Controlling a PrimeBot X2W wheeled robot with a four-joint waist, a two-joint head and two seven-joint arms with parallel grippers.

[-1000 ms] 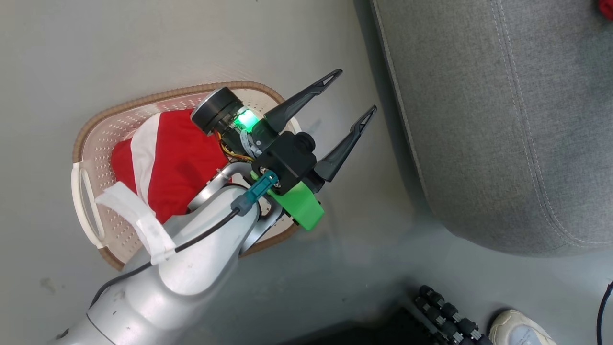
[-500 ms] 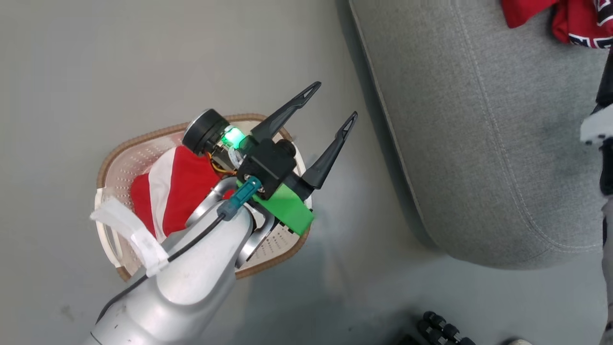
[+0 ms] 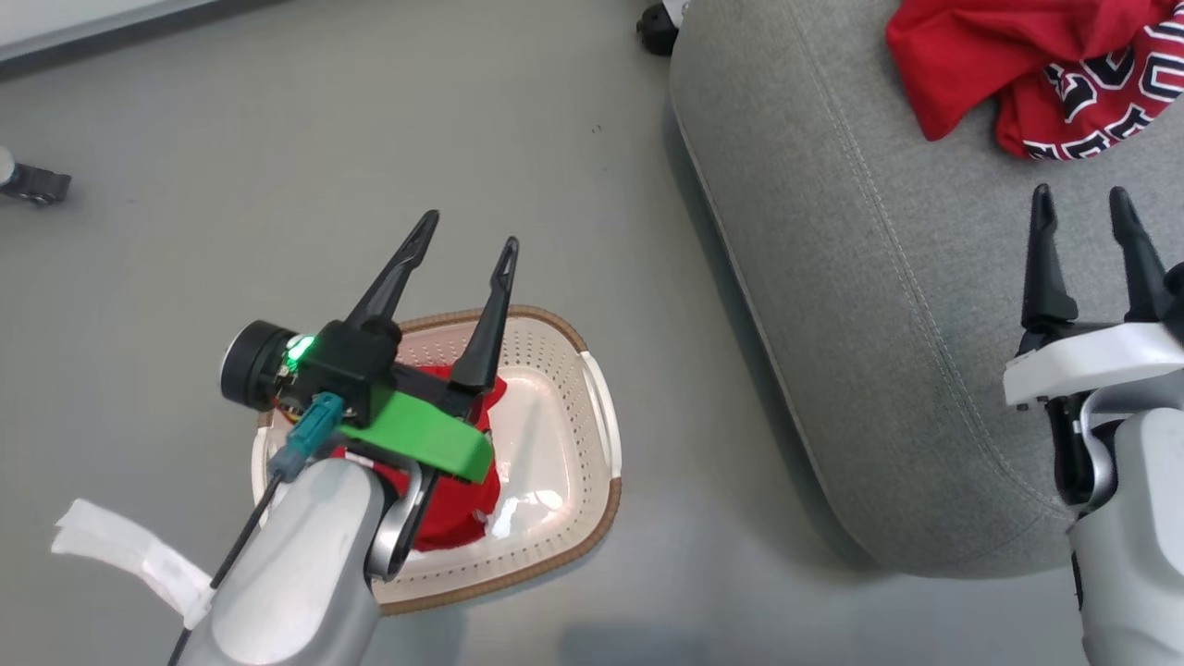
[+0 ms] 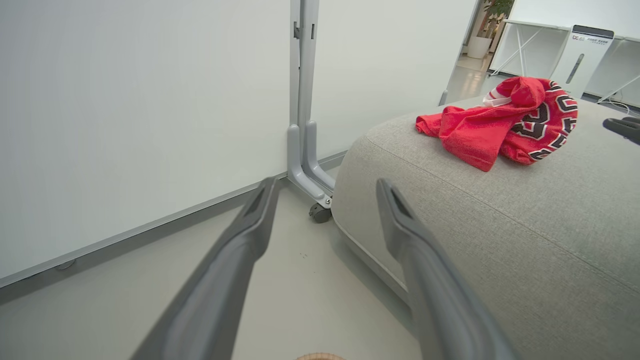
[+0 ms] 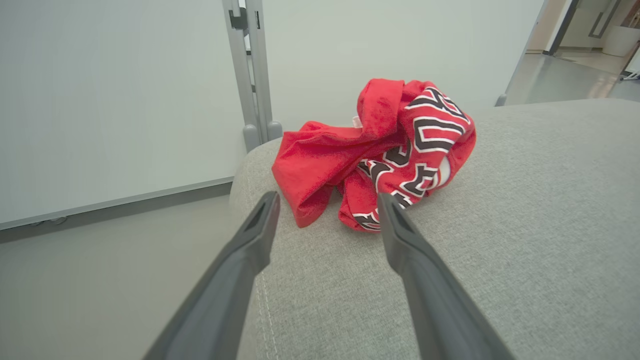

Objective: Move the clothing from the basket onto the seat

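The red jersey [image 3: 1036,83] with navy-and-white lettering lies crumpled on the grey seat [image 3: 888,305], also seen as the jersey [image 4: 505,120] and jersey [image 5: 380,150] in the wrist views. Red shorts [image 3: 453,490] rest in the cream basket [image 3: 583,444] on the floor, mostly hidden under my left arm. My left gripper [image 3: 467,245] hangs open above the basket, holding nothing. My right gripper [image 3: 1082,199] stands open over the seat [image 5: 525,240], a short way before the jersey, empty.
A grey partition post on a caster [image 4: 320,212] stands by the seat's far corner against a white wall panel [image 4: 140,100]. A small dark object [image 3: 32,180] lies on the floor at the left. Grey floor [image 3: 370,139] surrounds the basket.
The head camera has swung, bringing the jersey and the right gripper into sight. My left gripper has turned away from the seat and now sits over the basket, still open.
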